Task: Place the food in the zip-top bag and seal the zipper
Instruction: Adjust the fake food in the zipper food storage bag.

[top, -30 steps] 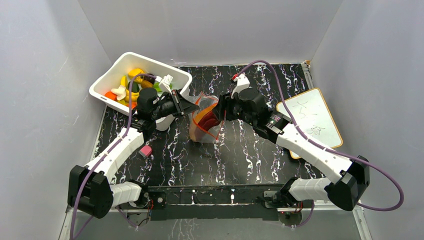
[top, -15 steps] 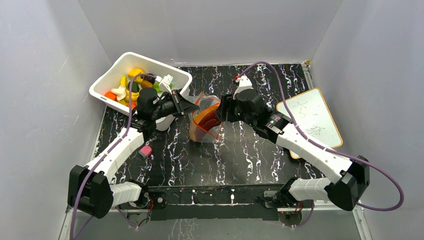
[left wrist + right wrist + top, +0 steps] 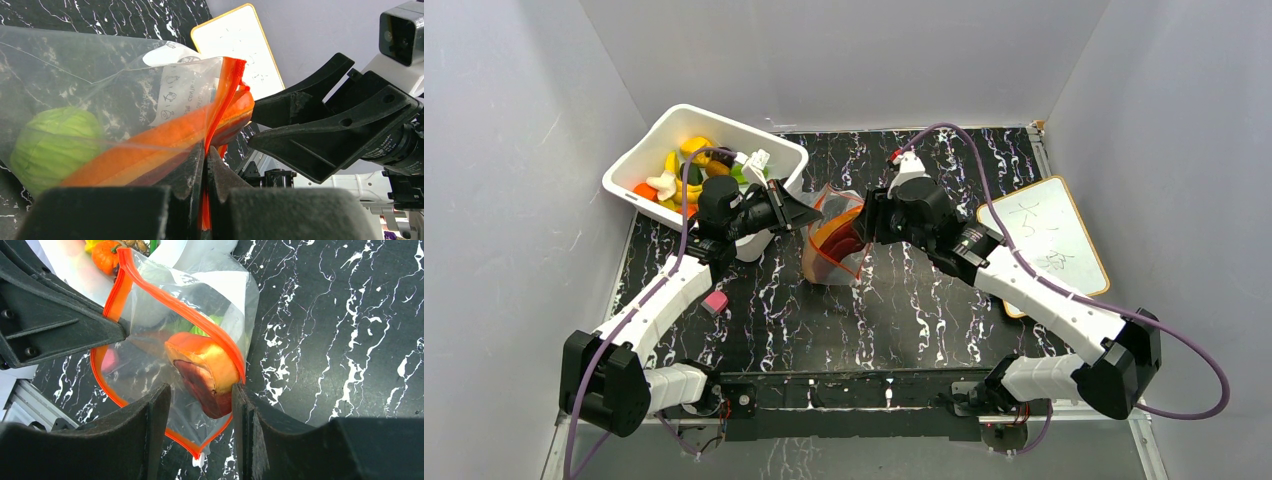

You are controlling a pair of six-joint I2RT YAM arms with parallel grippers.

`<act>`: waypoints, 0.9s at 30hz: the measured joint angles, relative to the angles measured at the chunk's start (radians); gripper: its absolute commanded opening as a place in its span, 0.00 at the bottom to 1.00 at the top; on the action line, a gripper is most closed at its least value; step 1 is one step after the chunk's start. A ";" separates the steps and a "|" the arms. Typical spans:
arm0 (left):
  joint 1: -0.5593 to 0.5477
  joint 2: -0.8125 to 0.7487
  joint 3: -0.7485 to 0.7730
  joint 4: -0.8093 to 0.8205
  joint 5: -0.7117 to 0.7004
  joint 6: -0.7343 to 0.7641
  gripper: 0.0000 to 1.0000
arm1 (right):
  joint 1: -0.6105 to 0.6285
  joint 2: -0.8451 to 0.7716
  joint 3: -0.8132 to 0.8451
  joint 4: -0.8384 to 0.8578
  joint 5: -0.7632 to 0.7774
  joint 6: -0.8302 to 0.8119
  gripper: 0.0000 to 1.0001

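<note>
Orange zipper (image 3: 222, 107) is pinched tight in my left hand (image 3: 205, 170), holding the zip-top bag (image 3: 829, 258) open mid-way along the worktop (image 3: 924, 310), nearer its far edge. My right hand (image 3: 200, 405) straddles an orange food piece (image 3: 202, 367) at the mouth; gripped or loose, I cannot tell. Loading step: next, drop it inside.

L arm (image 3: 659, 300) & R arm (image 3: 1049, 305): white shells on the links, black housings at the joints, big black blocks at the elbows. Purple cable (image 3: 944, 124) runs along each arm to the wrist; the R one ends in a red plug (image 3: 894, 155). Black base rail (image 3: 854, 392) btwn the bases. L gripper (image 3: 204, 147) & R gripper (image 3: 201, 390): matte black wedge fingers, grainy plastic, small screws in the sides. White camera block (image 3: 400, 30) w/ black lens on R wrist; small white print on the black motor (image 3: 395, 150), illegible.
</note>
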 measured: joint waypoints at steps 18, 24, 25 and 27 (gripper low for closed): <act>0.000 0.000 0.000 0.002 0.001 -0.001 0.00 | 0.000 0.030 0.000 0.006 0.029 0.038 0.55; 0.000 0.000 0.000 0.002 0.003 -0.001 0.00 | 0.000 0.030 -0.001 0.004 0.034 0.050 0.52; 0.000 0.000 0.000 0.002 0.003 -0.002 0.00 | 0.000 0.030 -0.003 0.010 0.028 0.050 0.51; 0.000 0.000 0.000 0.002 0.003 -0.002 0.00 | 0.000 0.028 -0.021 0.046 0.005 0.045 0.46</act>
